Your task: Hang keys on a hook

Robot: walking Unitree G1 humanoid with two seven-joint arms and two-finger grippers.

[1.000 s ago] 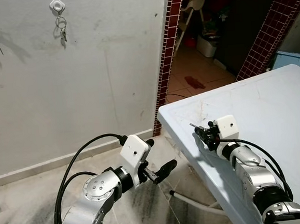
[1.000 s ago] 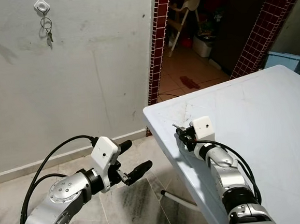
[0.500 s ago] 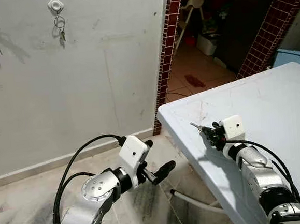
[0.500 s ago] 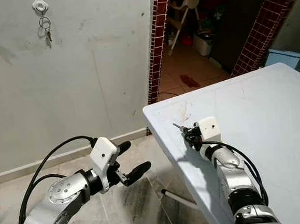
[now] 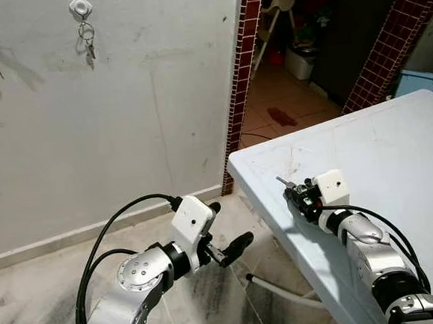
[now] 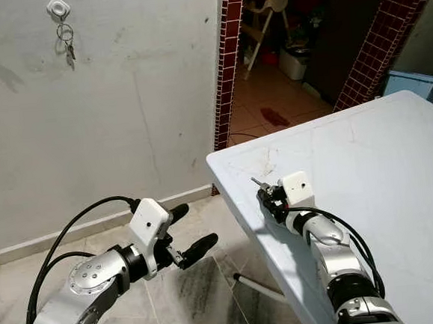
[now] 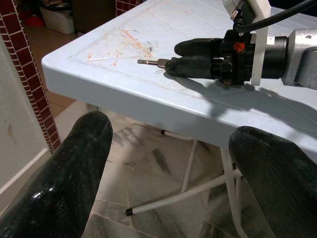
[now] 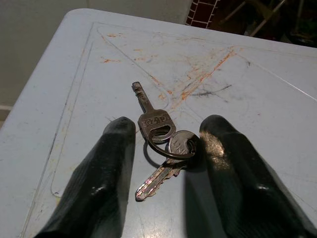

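Pale table (image 5: 395, 140) by the wall. Right gripper (image 8: 166, 148) now lowered again after a slight lift, fingers spread astride the keys (image 8: 158, 144) – ungrasped, flat near the corner. Left gripper (image 5: 227, 245) hanging spread – hook (image 5: 80, 5) far off.

A grey wall (image 5: 123, 124) stood far left above a marble floor (image 5: 33, 311). A red-tiled doorway (image 5: 242, 85) opened far, and a white table (image 5: 395, 148) filled the right.
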